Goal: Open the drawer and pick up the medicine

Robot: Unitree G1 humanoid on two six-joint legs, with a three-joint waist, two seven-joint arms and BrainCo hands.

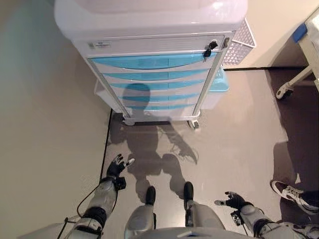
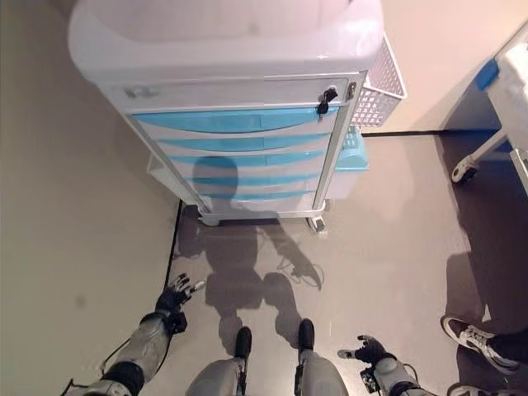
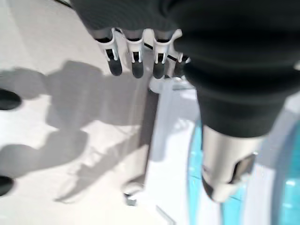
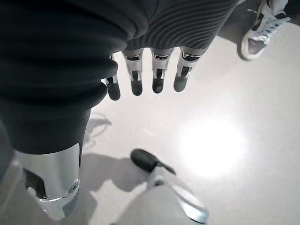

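Note:
A white medical cart (image 1: 149,20) stands ahead with several light blue drawers (image 1: 154,61), all closed. No medicine shows in any view. My left hand (image 1: 117,166) hangs low at the lower left, well short of the cart, fingers straight and holding nothing. In the left wrist view its fingers (image 3: 136,58) point toward the cart's base and a caster (image 3: 132,191). My right hand (image 1: 233,200) hangs low at the lower right, open and empty, and its fingers (image 4: 158,75) show over bare floor.
A white wire basket (image 1: 239,42) hangs on the cart's right side, with a light blue bin (image 1: 219,82) below it. A wheeled white frame (image 1: 299,74) stands at the far right. A person's shoe (image 1: 294,195) is at the right edge.

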